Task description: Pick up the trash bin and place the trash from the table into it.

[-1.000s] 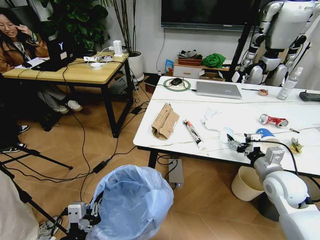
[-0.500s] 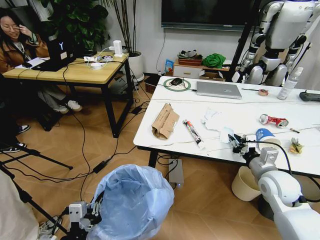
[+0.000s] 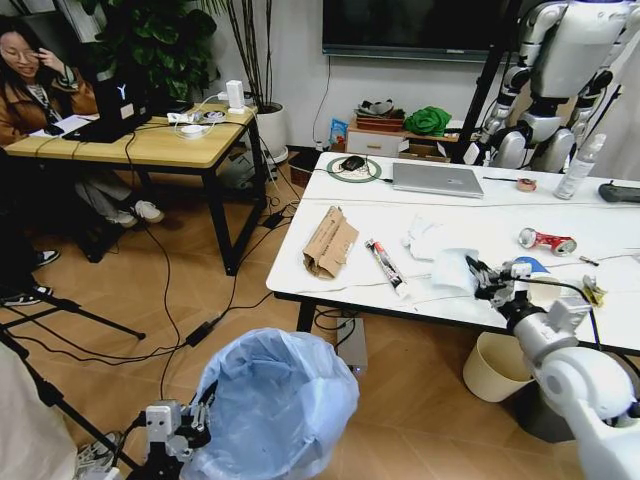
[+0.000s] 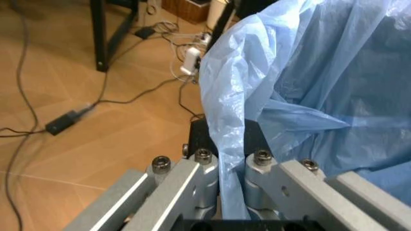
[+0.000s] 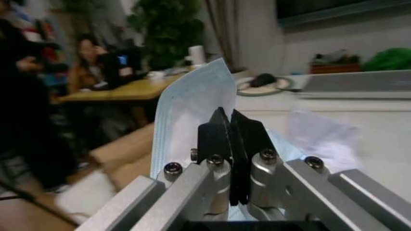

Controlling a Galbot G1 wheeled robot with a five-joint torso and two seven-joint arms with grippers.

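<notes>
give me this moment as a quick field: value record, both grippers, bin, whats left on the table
left gripper: low beside the robot, shut on the light-blue bag at the rim of the trash bin
right gripper: over the near edge of the table, shut on a light-blue face mask
trash bin: held below the table's near edge
on the table: brown cardboard, thin wrapper, white tissues, crushed red can, blue-white paper cup

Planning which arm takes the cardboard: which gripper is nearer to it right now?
Right. The right gripper is above the table, beside the white tissues, past the wrapper. The left gripper is low near the floor, clamped on the trash bin.
</notes>
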